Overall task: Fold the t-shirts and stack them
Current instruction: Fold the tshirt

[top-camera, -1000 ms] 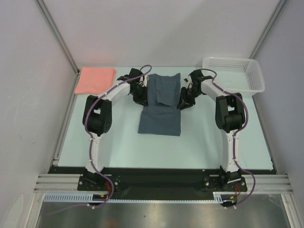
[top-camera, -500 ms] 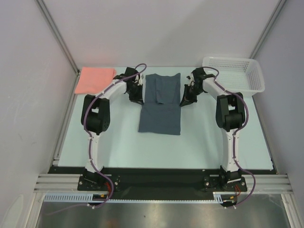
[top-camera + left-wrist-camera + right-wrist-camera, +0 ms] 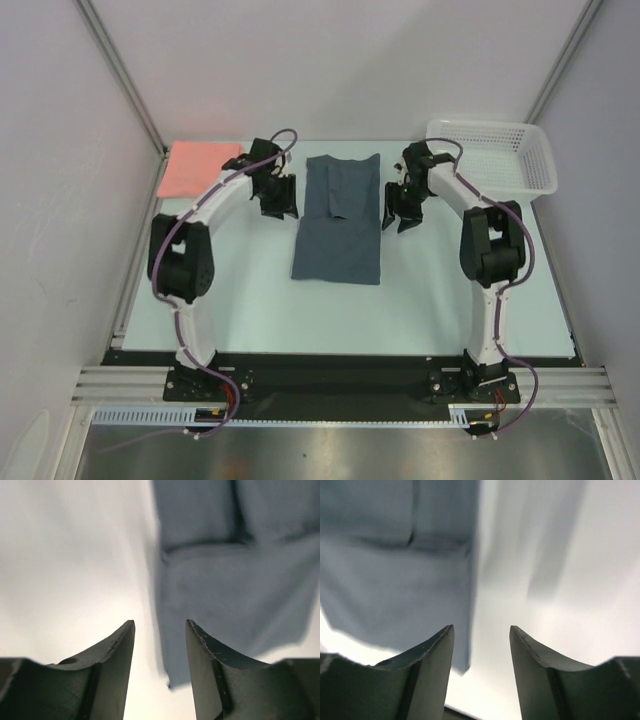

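Slate-grey t-shirt (image 3: 338, 215) lies flat, sleeves folded in, left of the white mesh basket (image 3: 505, 182); my left gripper (image 3: 277, 197) and right gripper (image 3: 403, 208) hover empty, fingers apart. Soft, limp; I'd pinch hem corners.

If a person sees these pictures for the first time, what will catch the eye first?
The dark blue-grey t-shirt lies partly folded at the middle of the table, with the left gripper and the right gripper on either side of it, jaws open. A folded salmon-pink t-shirt sits at the far left corner, a white basket at the far right.
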